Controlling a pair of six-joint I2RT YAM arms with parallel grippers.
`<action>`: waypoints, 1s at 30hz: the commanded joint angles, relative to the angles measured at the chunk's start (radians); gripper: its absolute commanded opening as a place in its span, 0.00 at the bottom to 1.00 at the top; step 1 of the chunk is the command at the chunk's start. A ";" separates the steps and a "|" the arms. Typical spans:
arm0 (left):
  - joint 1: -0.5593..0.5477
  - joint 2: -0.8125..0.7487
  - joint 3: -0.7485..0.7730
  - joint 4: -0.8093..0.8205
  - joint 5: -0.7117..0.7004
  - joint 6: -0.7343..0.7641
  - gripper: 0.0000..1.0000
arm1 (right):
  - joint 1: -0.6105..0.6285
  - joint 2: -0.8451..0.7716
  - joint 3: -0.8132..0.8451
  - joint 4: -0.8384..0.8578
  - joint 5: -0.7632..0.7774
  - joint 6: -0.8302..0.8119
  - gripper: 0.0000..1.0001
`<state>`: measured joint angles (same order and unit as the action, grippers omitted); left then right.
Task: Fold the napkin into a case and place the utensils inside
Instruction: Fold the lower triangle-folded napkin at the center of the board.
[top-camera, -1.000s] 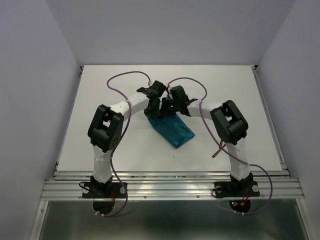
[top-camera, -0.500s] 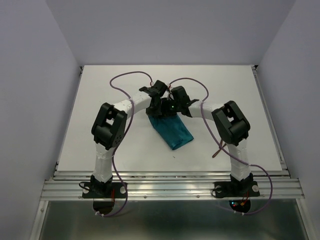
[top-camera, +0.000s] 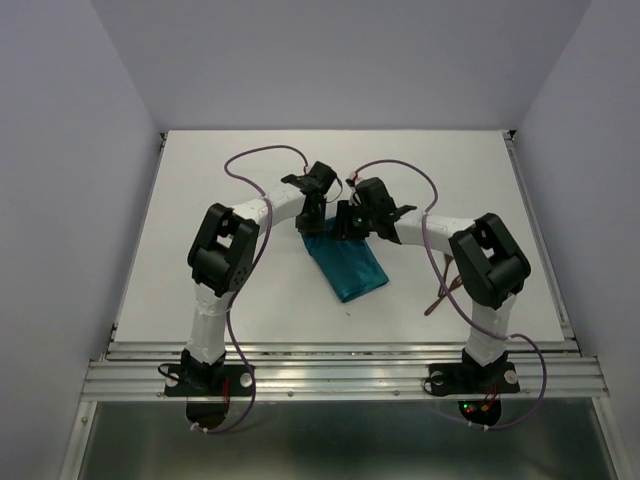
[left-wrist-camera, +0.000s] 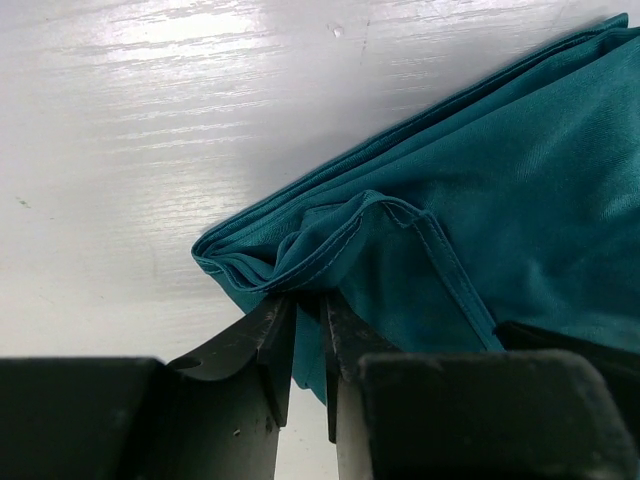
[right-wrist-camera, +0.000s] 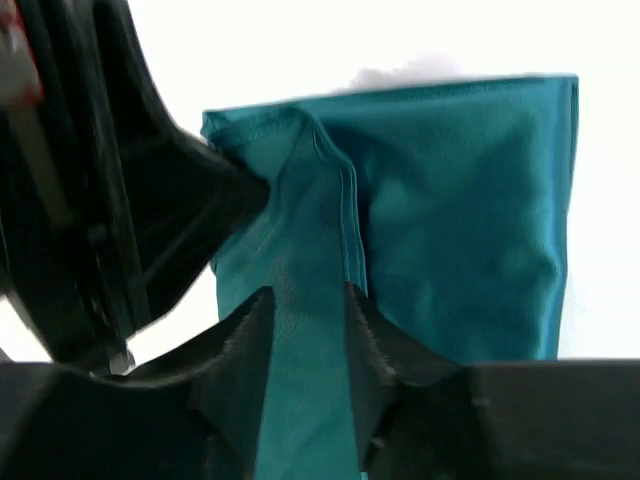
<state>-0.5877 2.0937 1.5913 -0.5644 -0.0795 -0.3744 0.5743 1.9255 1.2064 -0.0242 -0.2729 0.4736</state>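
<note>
- Top view: the napkin (top-camera: 352, 266) is folded to a short thick slab, not yet a narrow case. It lies near the middle of the table (top-camera: 470, 180), with its far end under both grippers.
- Top view, risk: the left gripper (top-camera: 311, 218) and right gripper (top-camera: 346, 224) crowd that one end. They could knock each other or drag the whole stack askew.
- Top view, hidden: the fingers of both grippers are lost behind their own black bodies. Of the utensils two reddish-brown pieces show, toward the right edge and partly covered by the right arm.
- Left wrist view: the fingers (left-wrist-camera: 272, 345) are nearly together, pinching a bunched corner of the cloth. The pinch seems to take only some layers, so a lift may peel the fold open or let the slick cloth slip out. How many layers are caught is hidden.
- Right wrist view: the fingers (right-wrist-camera: 243, 335) stand apart, with a band of cloth showing in the gap, and I see no grip. If they close here they may catch only a ridge and crumple the fold.
- Right wrist view, hidden: the left gripper's dark bulk blocks the left of the picture, and the cloth's near end is cut off.
</note>
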 joint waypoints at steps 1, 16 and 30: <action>0.002 -0.008 0.022 0.006 0.021 0.006 0.27 | -0.005 -0.097 -0.063 0.009 0.015 0.039 0.36; 0.048 -0.035 0.038 0.011 0.124 0.000 0.27 | 0.136 -0.158 -0.245 0.012 0.011 0.108 0.16; 0.072 -0.044 0.027 0.046 0.231 -0.017 0.22 | 0.136 -0.154 -0.251 0.032 0.027 0.071 0.11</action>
<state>-0.5240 2.0937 1.5913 -0.5354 0.1043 -0.3794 0.7097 1.7897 0.9493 -0.0139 -0.2649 0.5690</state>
